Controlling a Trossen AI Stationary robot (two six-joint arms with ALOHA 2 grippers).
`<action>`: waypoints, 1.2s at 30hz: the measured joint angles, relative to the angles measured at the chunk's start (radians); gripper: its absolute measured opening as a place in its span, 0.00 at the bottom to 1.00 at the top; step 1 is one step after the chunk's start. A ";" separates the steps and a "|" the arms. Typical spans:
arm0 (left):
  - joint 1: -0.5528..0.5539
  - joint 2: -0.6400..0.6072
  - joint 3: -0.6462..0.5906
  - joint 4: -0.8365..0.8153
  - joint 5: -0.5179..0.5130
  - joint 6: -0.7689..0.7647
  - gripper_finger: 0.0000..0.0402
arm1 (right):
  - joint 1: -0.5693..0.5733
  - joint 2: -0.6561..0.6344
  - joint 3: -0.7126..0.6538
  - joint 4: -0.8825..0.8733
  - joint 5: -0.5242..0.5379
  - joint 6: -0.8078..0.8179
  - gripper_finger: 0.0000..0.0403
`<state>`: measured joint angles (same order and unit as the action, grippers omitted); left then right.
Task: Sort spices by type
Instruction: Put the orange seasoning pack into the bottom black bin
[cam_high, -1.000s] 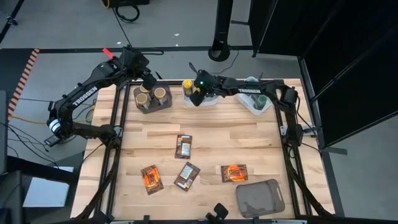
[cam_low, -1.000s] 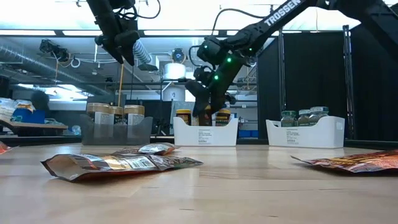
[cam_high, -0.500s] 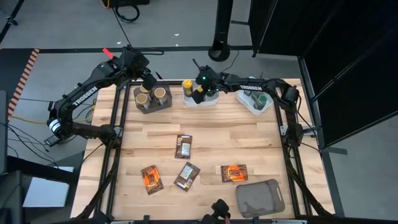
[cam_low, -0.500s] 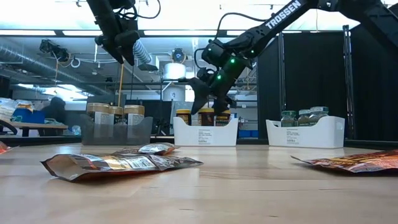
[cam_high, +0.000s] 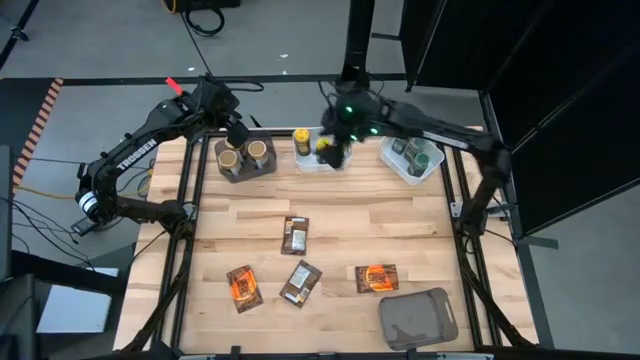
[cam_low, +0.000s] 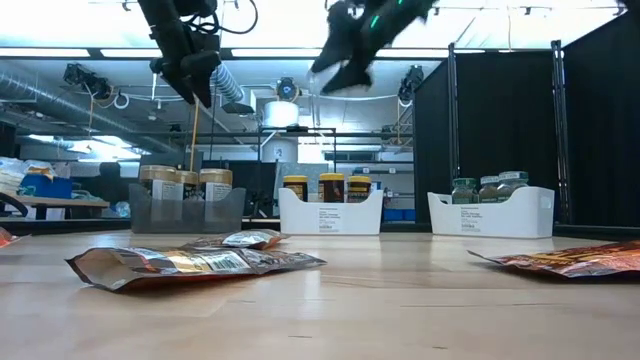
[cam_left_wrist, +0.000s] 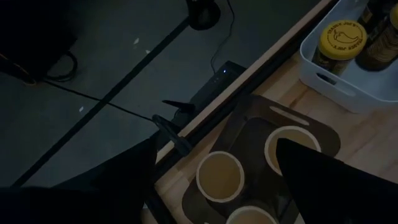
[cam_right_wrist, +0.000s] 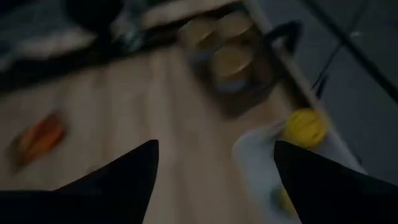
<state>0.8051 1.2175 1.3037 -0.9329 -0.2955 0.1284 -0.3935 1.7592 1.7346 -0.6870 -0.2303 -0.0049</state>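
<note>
Three tan-lidded jars (cam_high: 246, 153) stand in a brown-grey bin (cam_low: 186, 212) at the far left. Yellow-lidded jars (cam_low: 331, 186) stand in the middle white tray (cam_high: 318, 160). Green-lidded jars (cam_low: 487, 187) fill the right white tray (cam_high: 410, 165). Flat brown packets (cam_high: 294, 235) (cam_high: 300, 282) and orange packets (cam_high: 243, 287) (cam_high: 377, 277) lie on the wood. My left gripper (cam_high: 238, 131) hangs open above the bin, and its wrist view looks down on the tan lids (cam_left_wrist: 219, 176). My right gripper (cam_low: 342, 68) is open, high above the middle tray.
An empty grey bin (cam_high: 418, 318) sits at the near right corner. The bin and both trays line the far edge. Bare wood lies between them and the packets. Shelving and room clutter show beyond the table in the low view.
My right gripper has risen from inside the middle white tray to well above it, drifting slightly toward the near edge. A yellow-lidded jar now stands in the middle of that tray, where the fingers were.
</note>
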 joint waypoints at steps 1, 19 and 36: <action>0.000 0.000 0.000 -0.002 0.000 0.000 0.84 | 0.030 -0.032 0.005 -0.074 0.006 -0.015 0.79; 0.000 0.000 0.000 0.001 0.000 -0.001 0.84 | 0.639 -0.129 -0.380 -0.335 0.219 0.307 0.71; -0.001 0.000 0.000 0.000 0.012 -0.003 0.84 | 0.735 0.060 -0.513 -0.097 0.079 0.459 0.85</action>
<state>0.8043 1.2173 1.3037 -0.9329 -0.2836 0.1257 0.3419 1.8194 1.2217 -0.7839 -0.1511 0.4541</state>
